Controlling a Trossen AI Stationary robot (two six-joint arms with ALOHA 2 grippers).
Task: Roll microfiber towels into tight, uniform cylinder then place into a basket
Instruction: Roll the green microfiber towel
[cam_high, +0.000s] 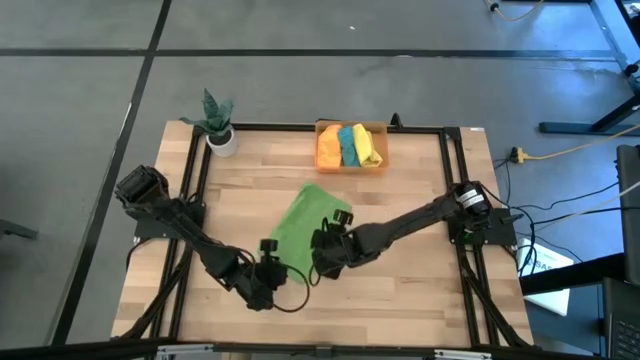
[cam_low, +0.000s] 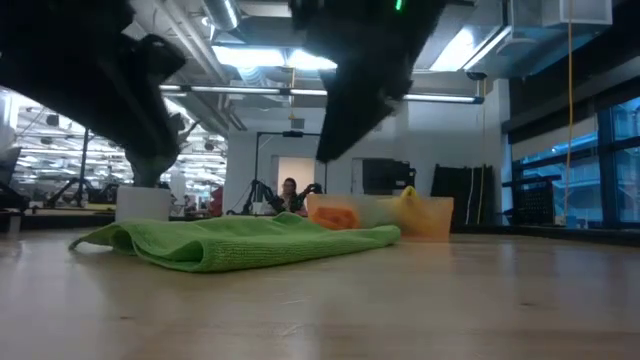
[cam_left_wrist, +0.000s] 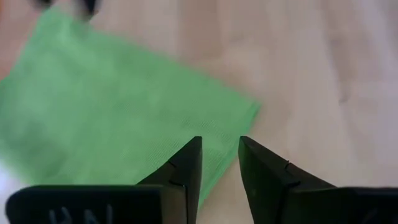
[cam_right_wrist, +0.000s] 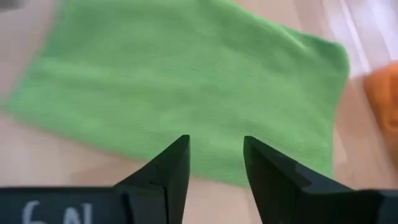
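Nearest the camera in the high view, lower centre of frame: left gripper (cam_high: 270, 272) sits low by the near corner of the light green towel (cam_high: 305, 225), jaws apart w/ nothing between them. Left wrist view confirms it, fingers (cam_left_wrist: 186, 171) spread over the towel's corner, bare bench (cam_high: 400, 290) showing in the gap. Just right of it, right gripper (cam_high: 328, 250) hovers over the towel's near edge, jaws also parted, empty; wrist view has that edge right ahead of the fingers (cam_right_wrist: 171, 168).

Towel lies centre frame, flat-ish but rumpled per the low view, not rolled yet. Judging by looks: light, soft, floppy, grippy nap, so it'll bunch and drag rather than slide. Best bet is pinching the near edge at both corners, one gripper each, and rolling away evenly.

Farther back, upper centre: orange basket (cam_high: 381, 165) w/ orange, teal and yellow rolls already in. Upper left: potted plant (cam_high: 218, 125), out of the way.
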